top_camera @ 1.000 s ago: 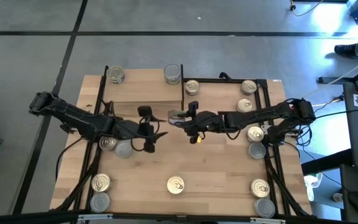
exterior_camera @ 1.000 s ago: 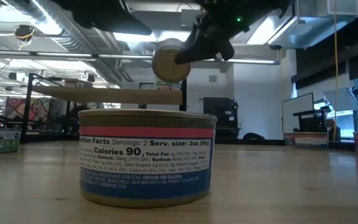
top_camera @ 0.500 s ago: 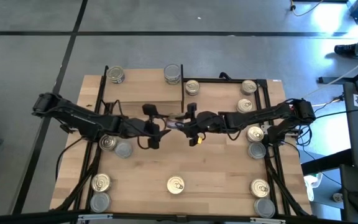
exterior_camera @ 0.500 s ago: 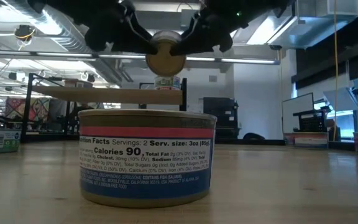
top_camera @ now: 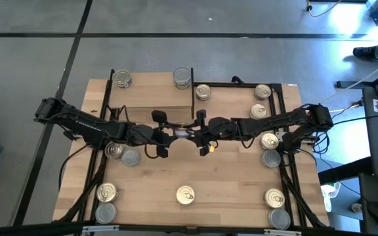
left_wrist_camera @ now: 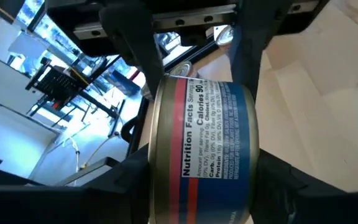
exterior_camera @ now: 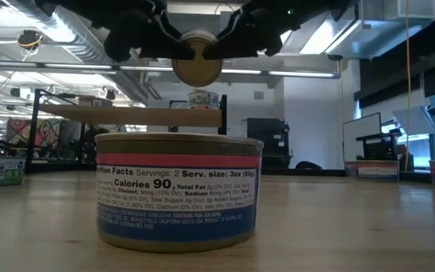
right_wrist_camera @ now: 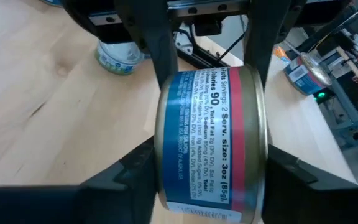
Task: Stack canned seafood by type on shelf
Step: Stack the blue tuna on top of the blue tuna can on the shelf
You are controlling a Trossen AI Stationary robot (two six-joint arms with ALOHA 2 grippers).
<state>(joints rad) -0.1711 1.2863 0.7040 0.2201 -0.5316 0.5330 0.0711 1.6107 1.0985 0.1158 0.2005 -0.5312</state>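
One tin of canned seafood point(exterior_camera: 197, 66), with gold ends and a blue-and-red label, hangs in the air over the middle of the table. My left gripper point(top_camera: 178, 134) and my right gripper point(top_camera: 191, 133) meet at it from opposite sides, the left shut on it, the right starting to open. Two tins point(top_camera: 122, 80) point(top_camera: 182, 78) stand on the shelf point(top_camera: 153, 95) at the far left. Several other tins stand on the tabletop, one point(exterior_camera: 178, 189) at the near edge, close before the low camera. My left gripper pinches the tin by its two flat ends point(left_wrist_camera: 159, 162), one finger point(left_wrist_camera: 120, 186) on each. It reaches in nearly level from the table's left. The tin is clear of the table, lying on its side. My right gripper has the flat ends of the same tin between its two fingers point(right_wrist_camera: 291, 171). It comes nearly level from the table's right, opposite the left gripper. The tin lies on its side in the air.
Tins point(top_camera: 113, 151) stand along the table's right side point(top_camera: 269, 140), near the left arm, along the near edge point(top_camera: 185, 195) and at the far middle point(top_camera: 203, 92). Black frame posts point(top_camera: 195, 98) edge the shelf. Bare wood lies under the grippers.
My left gripper has gone toward the table's right, up to the tin held by my right gripper, has rolled a little, and has shut on the tin. The tin has stayed in the air, shifting slightly toward the left.
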